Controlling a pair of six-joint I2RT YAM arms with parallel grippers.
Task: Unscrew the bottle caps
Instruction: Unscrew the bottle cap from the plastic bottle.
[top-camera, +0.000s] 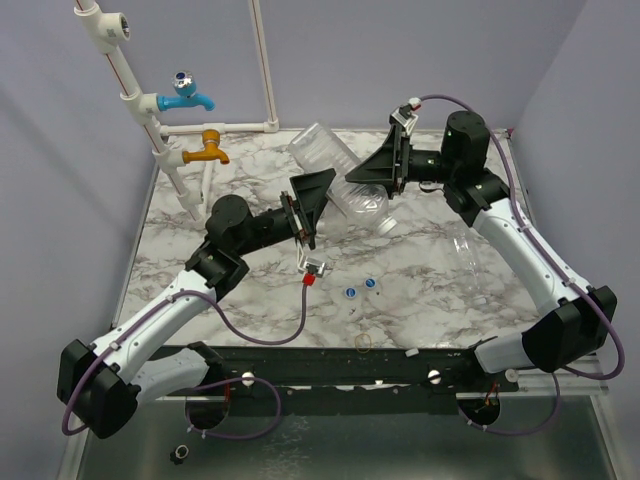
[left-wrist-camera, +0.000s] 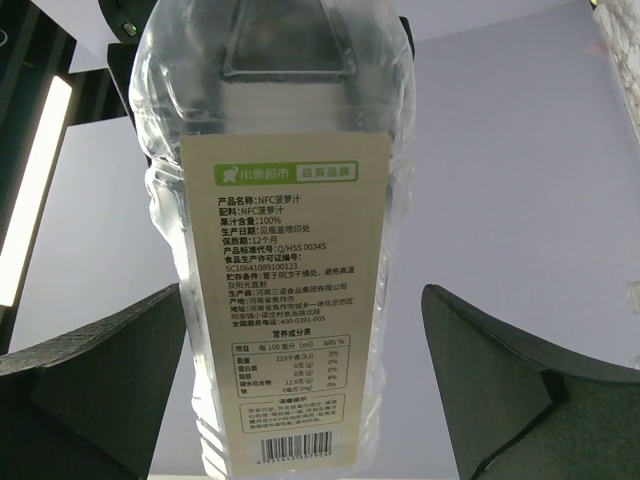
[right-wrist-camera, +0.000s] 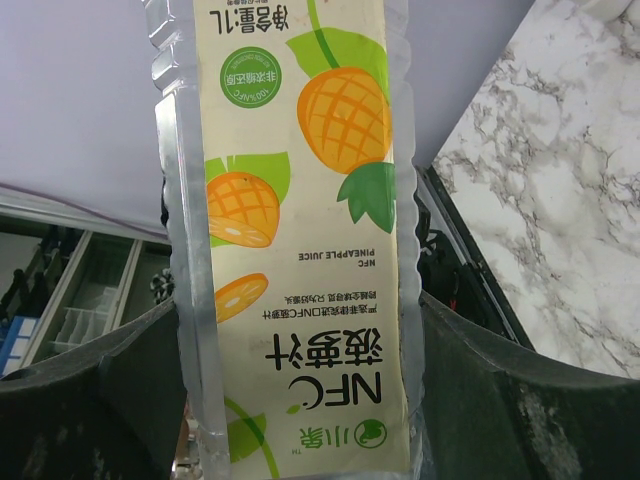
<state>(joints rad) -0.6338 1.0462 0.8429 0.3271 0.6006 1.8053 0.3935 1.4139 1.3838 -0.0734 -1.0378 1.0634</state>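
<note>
Marble table (top-camera: 420, 310) recorded. A big clear bottle (top-camera: 340, 170) with a pineapple label is held tilted above it, gripped across the body by the right fingers (right-wrist-camera: 520, 400), which touch both sides. The left fingers (left-wrist-camera: 100, 370) are spread wide on either side of the same bottle, apart from it. A second clear bottle (top-camera: 465, 255) is seen lying on the table at right. Two blue-and-white caps (top-camera: 350, 292) are noted loose on the table; a thin yellowish ring (top-camera: 363, 341) lies nearer the front edge.
</note>
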